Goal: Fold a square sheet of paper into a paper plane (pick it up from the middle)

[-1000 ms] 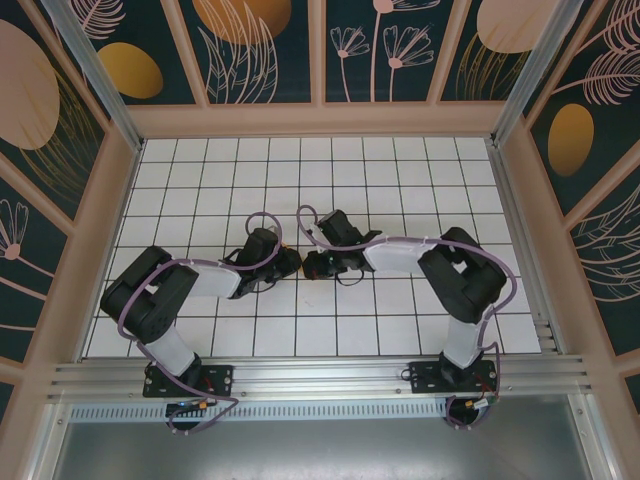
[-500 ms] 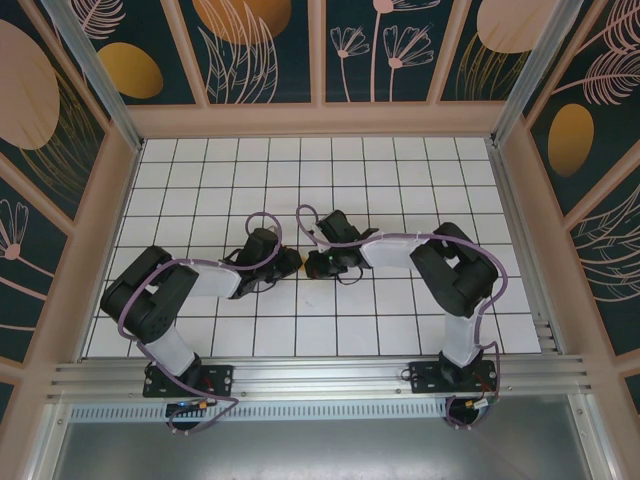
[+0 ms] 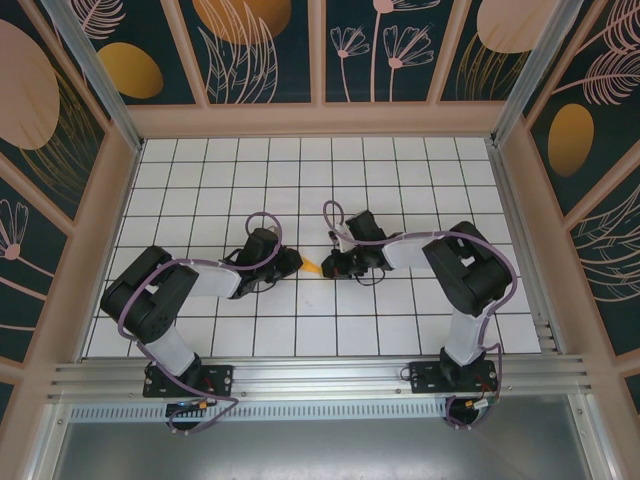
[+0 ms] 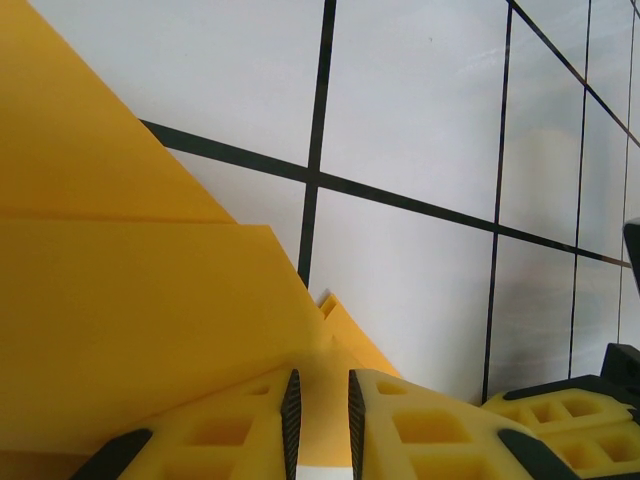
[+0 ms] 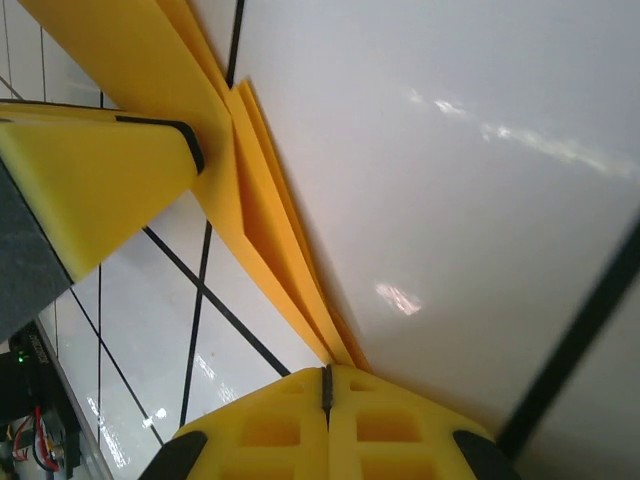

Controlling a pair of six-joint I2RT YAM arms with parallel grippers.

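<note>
The orange-yellow paper point(image 3: 312, 266) is folded into a pointed, layered shape on the white grid table, between my two grippers. My left gripper point(image 3: 292, 262) is low over its wide part. In the left wrist view the paper point(image 4: 130, 300) shows stacked folds, and the left gripper point(image 4: 320, 375) has its jaws a narrow gap apart, with paper seen through the gap. In the right wrist view the paper point(image 5: 250, 190) narrows to a point that runs into my right gripper point(image 5: 327, 370), which is shut on that tip. A left fingertip point(image 5: 90, 180) rests against the paper.
The right gripper's yellow fingers point(image 4: 560, 410) sit close by at the lower right of the left wrist view. Wooden walls with printed panels point(image 3: 320, 50) enclose the table. An aluminium rail point(image 3: 320, 375) runs along the near edge by the arm bases.
The right gripper has slid to the right, away from the left gripper. A strip of orange paper now shows between them. The left arm has stayed put.
</note>
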